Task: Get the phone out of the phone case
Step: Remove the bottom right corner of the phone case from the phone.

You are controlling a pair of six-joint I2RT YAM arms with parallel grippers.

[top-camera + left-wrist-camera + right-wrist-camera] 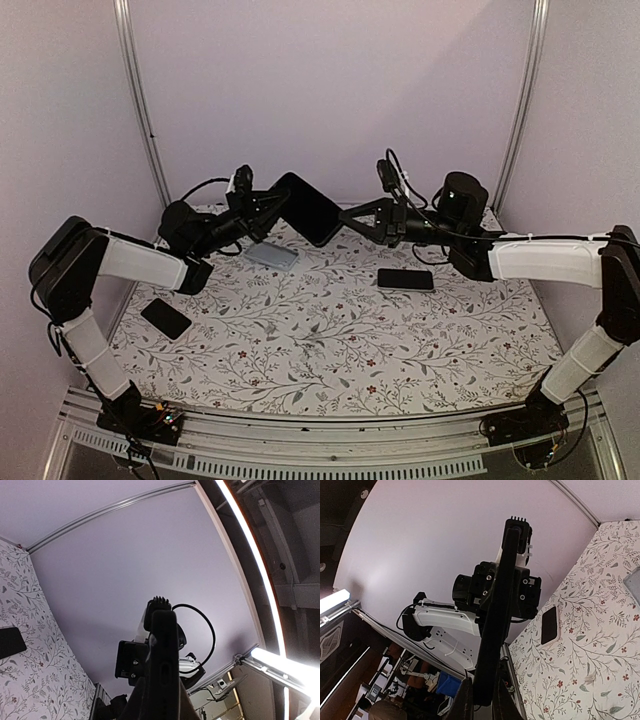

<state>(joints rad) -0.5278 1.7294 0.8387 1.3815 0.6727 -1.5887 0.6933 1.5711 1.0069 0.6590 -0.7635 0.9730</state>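
A black phone in its dark case [308,208] hangs in the air above the back middle of the table, tilted. My left gripper [272,207] is shut on its left end and my right gripper [346,216] is shut on its right end. In the left wrist view the cased phone [164,660] stands edge-on between my fingers, with my left gripper [163,702] clamped on it. In the right wrist view the phone [499,610] is also edge-on, with my right gripper [483,697] shut on its lower end. I cannot tell the phone from the case.
A floral cloth [320,340] covers the table. A black phone [405,279] lies right of centre, another dark phone [165,318] at the left edge, and a grey flat case [272,254] below the left gripper. White walls stand behind.
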